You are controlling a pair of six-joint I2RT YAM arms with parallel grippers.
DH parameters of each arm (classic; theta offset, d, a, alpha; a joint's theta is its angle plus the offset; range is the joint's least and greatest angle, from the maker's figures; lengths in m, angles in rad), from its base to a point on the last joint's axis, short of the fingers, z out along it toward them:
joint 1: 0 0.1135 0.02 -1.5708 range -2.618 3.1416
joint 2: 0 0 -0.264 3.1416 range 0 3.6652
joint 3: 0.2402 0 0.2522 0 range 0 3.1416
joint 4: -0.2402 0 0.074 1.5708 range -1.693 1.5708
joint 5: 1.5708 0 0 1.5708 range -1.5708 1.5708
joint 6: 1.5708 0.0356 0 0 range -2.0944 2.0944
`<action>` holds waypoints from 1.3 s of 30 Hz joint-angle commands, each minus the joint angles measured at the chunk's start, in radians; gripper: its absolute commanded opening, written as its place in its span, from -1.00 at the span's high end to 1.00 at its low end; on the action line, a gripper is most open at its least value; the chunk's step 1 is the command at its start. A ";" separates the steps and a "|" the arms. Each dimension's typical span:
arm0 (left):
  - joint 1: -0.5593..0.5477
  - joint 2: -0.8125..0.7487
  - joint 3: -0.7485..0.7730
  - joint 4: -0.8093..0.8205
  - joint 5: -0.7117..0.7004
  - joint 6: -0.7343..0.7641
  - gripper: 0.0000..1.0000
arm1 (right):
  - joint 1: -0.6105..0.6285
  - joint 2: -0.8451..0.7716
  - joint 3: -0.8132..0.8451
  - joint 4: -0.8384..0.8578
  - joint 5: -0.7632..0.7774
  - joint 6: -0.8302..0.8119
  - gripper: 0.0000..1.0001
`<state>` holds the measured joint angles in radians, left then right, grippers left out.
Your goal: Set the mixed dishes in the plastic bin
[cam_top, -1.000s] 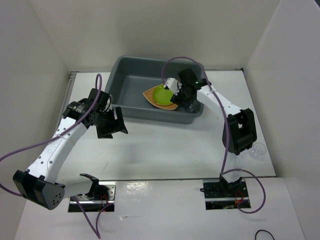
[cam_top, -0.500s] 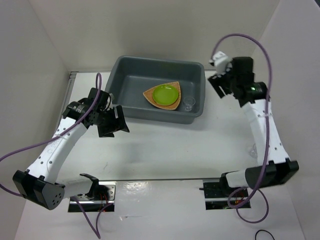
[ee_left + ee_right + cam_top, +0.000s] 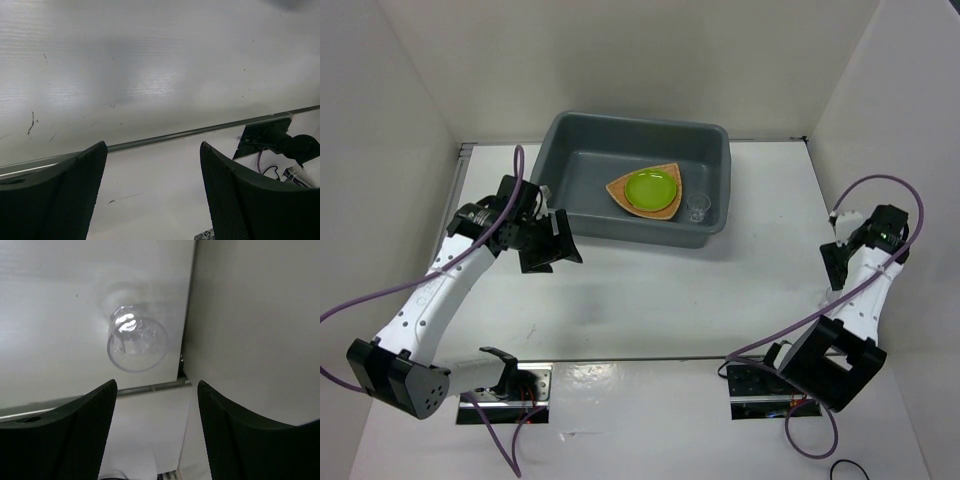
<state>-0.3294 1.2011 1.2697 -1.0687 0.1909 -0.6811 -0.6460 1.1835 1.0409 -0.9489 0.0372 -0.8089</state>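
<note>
The dark grey plastic bin [image 3: 582, 165] stands at the back centre. In it the lime-green plate [image 3: 651, 189] lies on the tan woven plate [image 3: 618, 188], with a clear cup [image 3: 697, 208] beside them at the right. My right gripper [image 3: 832, 268] is open and empty at the table's right edge. In the right wrist view the right gripper [image 3: 156, 390] hangs just short of a second clear cup [image 3: 137, 345] standing on the table by the side wall. My left gripper [image 3: 557, 243] is open and empty left of the bin, over bare table [image 3: 153, 147]. The cream dish is out of view.
White walls close in the table on the left, back and right; the right wall [image 3: 250, 315] is right beside the cup. A metal strip [image 3: 190, 132] runs along the table's near edge, with the arm mounts [image 3: 765, 385] in front of it.
My right arm has swung from inside the bin out to the table's right edge, above the second cup. A clear cup now stands in the bin. The left arm has barely moved.
</note>
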 commanded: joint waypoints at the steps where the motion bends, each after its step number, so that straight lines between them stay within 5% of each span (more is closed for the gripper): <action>1: 0.006 0.006 0.020 0.004 0.025 0.020 -0.63 | -0.036 -0.053 -0.047 -0.024 -0.009 -0.088 -0.40; 15: 0.006 -0.041 -0.013 0.004 0.025 -0.008 -0.63 | -0.027 0.162 -0.125 0.044 -0.080 -0.138 -0.20; 18: 0.006 -0.051 -0.035 0.004 0.025 -0.008 -0.63 | -0.027 0.198 -0.134 0.065 -0.080 -0.128 0.00; 23: 0.006 -0.060 -0.035 0.013 0.025 -0.008 -0.63 | -0.018 0.257 -0.095 0.046 -0.080 -0.101 0.93; 27: 0.006 -0.060 -0.035 0.013 0.025 -0.008 -0.63 | 0.025 0.209 0.075 -0.101 -0.183 -0.101 1.00; 32: 0.006 -0.069 -0.053 0.023 0.025 -0.008 -0.63 | 0.331 0.126 0.476 -0.197 -0.202 0.133 1.00; 33: 0.006 -0.069 -0.053 0.023 0.025 -0.008 -0.63 | 0.496 0.126 0.529 -0.182 -0.172 0.180 1.00; 36: 0.006 -0.069 -0.044 0.023 0.016 -0.008 -0.63 | 0.774 0.267 0.735 -0.162 -0.071 0.302 1.00; 39: 0.006 -0.069 -0.062 0.033 0.016 -0.017 -0.63 | 0.876 0.489 0.977 -0.232 -0.117 0.339 1.00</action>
<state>-0.3294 1.1503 1.2213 -1.0576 0.2062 -0.6872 0.1848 1.5093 1.9034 -1.0790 -0.0906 -0.5926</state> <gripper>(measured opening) 0.817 0.026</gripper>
